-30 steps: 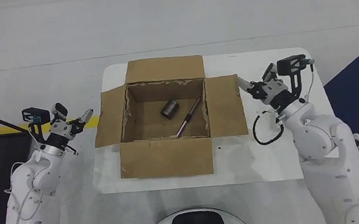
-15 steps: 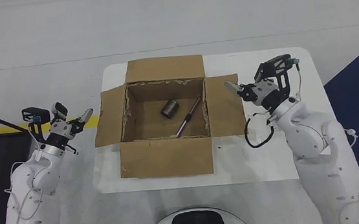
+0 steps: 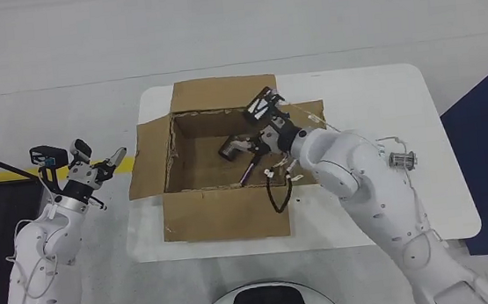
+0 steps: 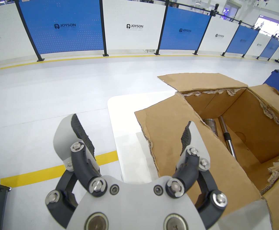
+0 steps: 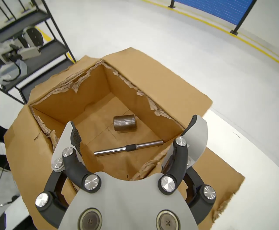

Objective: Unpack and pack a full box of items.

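An open cardboard box (image 3: 225, 215) stands on the white table (image 3: 373, 210), all flaps folded out. On its floor lie a short metal cylinder (image 3: 229, 146) and a thin metal rod (image 3: 247, 169) with a dark band. My right gripper (image 3: 250, 144) hangs open over the box's right half, above both parts, holding nothing. The right wrist view looks down past my right gripper (image 5: 133, 124) at the cylinder (image 5: 125, 123) and the rod (image 5: 128, 148). My left gripper (image 3: 103, 157) stands open and empty left of the table, off its edge. From there the left gripper (image 4: 130, 122) faces the box (image 4: 174, 135).
A small metal part (image 3: 401, 160) lies on the table to the right of the box. The box's torn inner edges are ragged. A black shelf rack (image 5: 32, 43) stands on the floor beyond the box. Blue and white barrier panels (image 4: 135, 28) line the room.
My right arm has swung left from the table's right side to over the box, its gripper open throughout. The small metal part now shows where the arm was. The left arm has not moved.
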Motion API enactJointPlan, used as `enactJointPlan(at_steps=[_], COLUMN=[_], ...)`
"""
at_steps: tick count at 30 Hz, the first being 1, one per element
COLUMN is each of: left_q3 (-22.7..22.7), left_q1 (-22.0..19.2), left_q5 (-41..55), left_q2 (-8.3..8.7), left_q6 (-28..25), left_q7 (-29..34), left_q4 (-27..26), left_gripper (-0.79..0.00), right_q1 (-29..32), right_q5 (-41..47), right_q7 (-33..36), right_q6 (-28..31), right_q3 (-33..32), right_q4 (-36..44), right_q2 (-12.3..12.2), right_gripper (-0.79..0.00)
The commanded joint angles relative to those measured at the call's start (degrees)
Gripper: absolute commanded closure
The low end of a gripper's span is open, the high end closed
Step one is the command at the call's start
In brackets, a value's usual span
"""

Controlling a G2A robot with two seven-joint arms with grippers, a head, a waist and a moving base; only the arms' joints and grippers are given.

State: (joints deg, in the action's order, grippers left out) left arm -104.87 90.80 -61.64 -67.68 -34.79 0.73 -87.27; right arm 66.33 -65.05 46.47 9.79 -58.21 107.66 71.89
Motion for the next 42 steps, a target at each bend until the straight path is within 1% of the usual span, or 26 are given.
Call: enactJointPlan(at_steps=[1, 3, 6, 7, 11, 13, 14, 18, 19, 22, 23, 27, 30, 32, 34, 35, 37, 38, 40, 41, 42], left_q3=[0.00, 0.00, 0.00, 0.00, 0.00, 0.00, 0.00, 0.00, 0.00, 0.00, 0.00, 0.00, 0.00, 0.00, 0.00, 0.00, 0.00, 0.00, 0.00, 0.00, 0.00], left_q1=[0.00, 0.00, 0.00, 0.00, 0.00, 0.00, 0.00, 0.00, 0.00, 0.00, 0.00, 0.00, 0.00, 0.00, 0.00, 0.00, 0.00, 0.00, 0.00, 0.00, 0.00], left_q5=[0.00, 0.00, 0.00, 0.00, 0.00, 0.00, 0.00, 0.00, 0.00, 0.00, 0.00, 0.00, 0.00, 0.00, 0.00, 0.00, 0.00, 0.00, 0.00, 0.00, 0.00], left_q2=[0.00, 0.00, 0.00, 0.00, 0.00, 0.00, 0.00, 0.00, 0.00, 0.00, 0.00, 0.00, 0.00, 0.00, 0.00, 0.00, 0.00, 0.00, 0.00, 0.00, 0.00], left_q6=[0.00, 0.00, 0.00, 0.00, 0.00, 0.00, 0.00, 0.00, 0.00, 0.00, 0.00, 0.00, 0.00, 0.00, 0.00, 0.00, 0.00, 0.00, 0.00, 0.00, 0.00], left_q7=[0.00, 0.00, 0.00, 0.00, 0.00, 0.00, 0.00, 0.00, 0.00, 0.00, 0.00, 0.00, 0.00, 0.00, 0.00, 0.00, 0.00, 0.00, 0.00, 0.00, 0.00], left_q4=[0.00, 0.00, 0.00, 0.00, 0.00, 0.00, 0.00, 0.00, 0.00, 0.00, 0.00, 0.00, 0.00, 0.00, 0.00, 0.00, 0.00, 0.00, 0.00, 0.00, 0.00], left_gripper=[-0.785, -0.785, -0.785, -0.785, -0.785, -0.785, -0.785, -0.785, -0.785, -0.785, -0.785, -0.785, -0.785, -0.785, -0.785, -0.785, -0.785, -0.785, -0.785, -0.785, -0.785], right_q1=[-1.81, -3.34, -5.11, -5.58, -7.39, -8.62, -9.43, -13.09, -13.94, -16.67, -17.58, -21.08, -23.14, -24.08, -24.91, -25.31, -25.88, -26.11, -26.57, -26.76, -26.94], right_q5=[-1.30, -3.54, -6.46, -7.46, -10.93, -11.66, -11.85, -13.20, -13.04, -11.92, -11.58, -11.23, -11.88, -11.81, -12.14, -12.79, -13.33, -13.38, -13.60, -13.81, -14.11], right_q7=[1.15, 2.57, 3.32, 3.51, 4.32, 5.14, 5.72, 9.81, 10.51, 12.43, 13.44, 15.71, 16.45, 16.37, 16.11, 16.10, 15.99, 15.93, 15.74, 15.64, 15.61], right_q6=[-0.69, -1.14, -3.76, -4.57, -8.30, -9.94, -10.82, -15.60, -16.43, -18.38, -18.74, -19.63, -20.95, -21.42, -22.03, -22.72, -23.58, -23.78, -24.09, -24.38, -24.67], right_q3=[3.13, 6.50, 10.78, 12.23, 17.37, 19.32, 20.04, 23.00, 23.59, 24.93, 25.59, 28.53, 31.01, 32.31, 33.32, 33.87, 34.77, 35.10, 35.62, 35.84, 36.07], right_q4=[-1.97, -3.72, -6.06, -6.67, -9.34, -11.17, -12.33, -17.16, -18.28, -22.11, -23.35, -28.97, -33.57, -36.12, -38.72, -40.08, -42.40, -43.54, -45.76, -46.80, -47.89], right_q2=[0.51, 1.10, 2.13, 2.49, 4.10, 4.99, 5.47, 7.68, 8.25, 9.98, 10.61, 13.21, 15.39, 16.79, 18.06, 18.69, 19.95, 20.54, 21.66, 22.19, 22.71], right_gripper=[-0.785, -0.770, -0.686, -0.683, -0.616, -0.603, -0.585, -0.585, -0.563, -0.465, -0.446, -0.453, -0.597, -0.606, -0.597, -0.573, -0.563, -0.536, -0.517, -0.493, -0.493])
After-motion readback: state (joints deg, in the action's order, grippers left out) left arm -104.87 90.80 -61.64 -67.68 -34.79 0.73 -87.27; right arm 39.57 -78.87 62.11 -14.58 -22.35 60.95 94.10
